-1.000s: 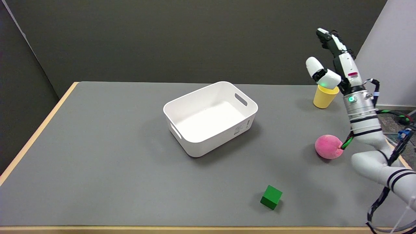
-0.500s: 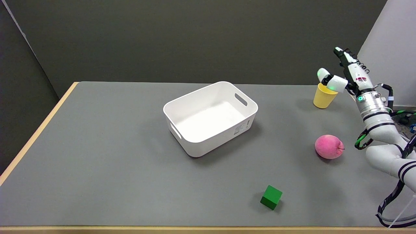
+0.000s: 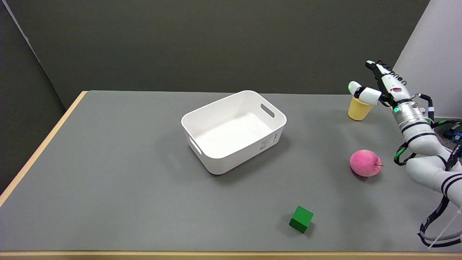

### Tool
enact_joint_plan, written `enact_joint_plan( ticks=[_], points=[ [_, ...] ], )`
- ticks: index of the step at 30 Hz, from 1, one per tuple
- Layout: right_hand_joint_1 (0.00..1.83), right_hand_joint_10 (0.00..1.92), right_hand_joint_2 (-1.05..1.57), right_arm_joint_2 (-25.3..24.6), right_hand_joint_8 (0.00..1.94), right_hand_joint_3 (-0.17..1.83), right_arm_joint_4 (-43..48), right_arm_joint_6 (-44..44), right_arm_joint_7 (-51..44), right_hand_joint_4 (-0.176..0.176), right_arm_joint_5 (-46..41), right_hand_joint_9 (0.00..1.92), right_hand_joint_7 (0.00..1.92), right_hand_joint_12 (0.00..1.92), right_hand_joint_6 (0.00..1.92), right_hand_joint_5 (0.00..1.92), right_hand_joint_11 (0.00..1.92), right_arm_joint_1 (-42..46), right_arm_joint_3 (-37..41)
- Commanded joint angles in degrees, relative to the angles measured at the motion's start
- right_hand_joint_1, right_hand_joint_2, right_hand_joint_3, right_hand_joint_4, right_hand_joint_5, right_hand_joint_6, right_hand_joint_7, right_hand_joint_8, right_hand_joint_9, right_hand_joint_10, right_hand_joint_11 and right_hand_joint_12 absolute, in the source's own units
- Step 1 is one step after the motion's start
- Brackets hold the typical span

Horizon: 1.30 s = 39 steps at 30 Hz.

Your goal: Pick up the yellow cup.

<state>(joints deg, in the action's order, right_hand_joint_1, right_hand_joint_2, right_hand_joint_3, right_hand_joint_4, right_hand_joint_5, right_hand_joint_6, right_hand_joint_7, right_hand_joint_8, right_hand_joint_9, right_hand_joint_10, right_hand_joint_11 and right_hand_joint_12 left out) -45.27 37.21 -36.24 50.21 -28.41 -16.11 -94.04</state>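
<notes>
Approach step: my right hand (image 3: 377,88) hovered at yellow cup (image 3: 358,109) rim, far right; fingers spread, holding nothing. Next: lower, wrap cup wall, then lift.

The robot hand (image 3: 377,86) covers the upper right rim of the yellow cup (image 3: 357,110), so contact there cannot be told. The right arm (image 3: 429,162) and the counter (image 3: 108,180) run off the picture's edges.

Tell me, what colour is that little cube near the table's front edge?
Green; the cube shows plainly in the head view.
</notes>
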Motion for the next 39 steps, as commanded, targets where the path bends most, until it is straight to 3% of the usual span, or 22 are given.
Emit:
enact_joint_plan(
  ticks=[1, 12, 14, 16, 39],
  points=[
    [0.38, 0.51, 0.63, 0.43, 0.22, 0.85, -5.81, 7.86, -0.29, 0.009, 9.07, 0.01, 0.11, 0.85, 0.29, 0.08, 0.0, -8.01, -2.94],
    [0.4, 0.5, 0.62, -0.22, 0.22, 0.86, -16.92, 11.19, -0.28, 0.017, 9.3, 0.01, 0.11, 0.83, 0.3, 0.08, 0.0, -14.91, -9.12],
    [0.51, 0.46, 0.6, -0.47, 0.3, 1.0, -17.94, 11.47, -0.21, 0.015, 9.14, 0.01, 0.07, 0.8, 0.37, 0.04, 0.0, -15.39, -9.2],
    [0.4, 0.48, 0.61, -0.62, 0.23, 0.88, -18.69, 11.75, -0.21, 0.018, 9.22, 0.01, 0.11, 0.82, 0.31, 0.08, 0.0, -15.7, -9.2],
    [0.38, 0.49, 0.61, -2.14, 0.22, 0.88, -18.55, 12.86, -0.21, 0.033, 9.24, 0.02, 0.14, 0.84, 0.31, 0.11, 0.0, -16.57, -9.2]
  ],
)
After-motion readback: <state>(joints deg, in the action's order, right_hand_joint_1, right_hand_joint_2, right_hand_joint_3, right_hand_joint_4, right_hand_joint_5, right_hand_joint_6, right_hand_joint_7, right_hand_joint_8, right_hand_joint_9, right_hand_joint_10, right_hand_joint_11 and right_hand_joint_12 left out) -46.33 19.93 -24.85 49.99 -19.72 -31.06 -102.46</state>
